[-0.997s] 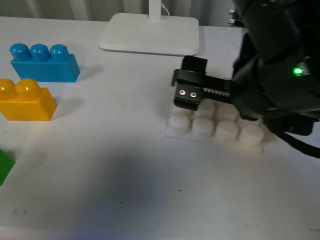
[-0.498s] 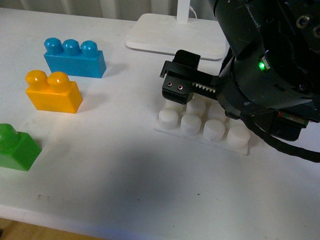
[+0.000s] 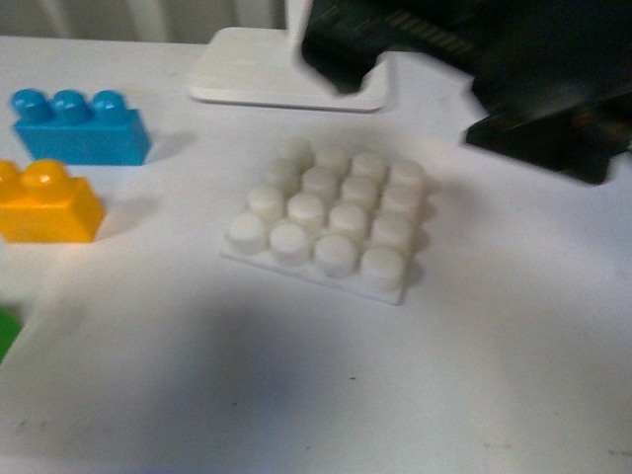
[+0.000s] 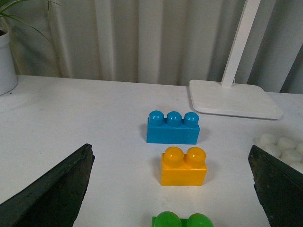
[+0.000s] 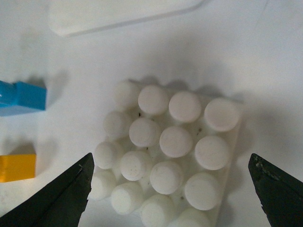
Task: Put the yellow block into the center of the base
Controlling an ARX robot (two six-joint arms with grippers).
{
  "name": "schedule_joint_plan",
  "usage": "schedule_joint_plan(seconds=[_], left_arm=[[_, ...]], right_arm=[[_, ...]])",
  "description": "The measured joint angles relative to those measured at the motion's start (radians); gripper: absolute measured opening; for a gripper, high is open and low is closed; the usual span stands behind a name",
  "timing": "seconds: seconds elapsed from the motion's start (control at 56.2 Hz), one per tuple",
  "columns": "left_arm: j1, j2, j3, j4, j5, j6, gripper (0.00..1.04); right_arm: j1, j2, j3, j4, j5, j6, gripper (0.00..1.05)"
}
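The yellow block [image 3: 44, 202] is sitting untouched at the near left of the table [image 3: 296, 395], well apart from the base [image 3: 321, 217]. The left gripper [image 4: 169, 150] is hanging wide open and empty, facing the block. At centre, the base is now showing all sixteen studs. The right gripper [image 5: 170, 156], low over its far rows a second ago, is lifting clear, jaws spread wide and holding nothing. Beyond, the blue brick [image 3: 79, 128] and lamp stand [image 3: 286, 74] are waiting. The pick appears to be falling to the left arm.
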Motion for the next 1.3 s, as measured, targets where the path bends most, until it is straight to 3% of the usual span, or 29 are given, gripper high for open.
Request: schedule_joint_plan(seconds=[0.249, 0.481, 0.659, 0.801, 0.89, 0.943, 1.299], left_arm=[[0.000, 0.000, 0.000, 0.000, 0.000, 0.000, 0.98], [0.000, 0.000, 0.000, 0.000, 0.000, 0.000, 0.98], [0.000, 0.000, 0.000, 0.000, 0.000, 0.000, 0.98], [0.000, 0.000, 0.000, 0.000, 0.000, 0.000, 0.98], [0.000, 0.000, 0.000, 0.000, 0.000, 0.000, 0.98], [0.000, 0.000, 0.000, 0.000, -0.001, 0.000, 0.98], [0.000, 0.000, 0.000, 0.000, 0.000, 0.000, 0.98]], right_arm=[[-0.158, -0.308, -0.136, 0.037, -0.119, -0.229, 0.96], [-0.457, -0.681, -0.323, 0.076, -0.277, -0.395, 0.96], [-0.652, -0.929, -0.461, 0.107, -0.362, -0.420, 0.96], [-0.688, -0.979, -0.488, 0.117, -0.356, -0.413, 0.96], [-0.603, -1.007, -0.544, 0.222, -0.154, -0.495, 0.82], [-0.578, -1.028, -0.580, 0.243, -0.103, -0.537, 0.73], [-0.566, -1.151, -0.738, 0.273, -0.087, -0.594, 0.10]])
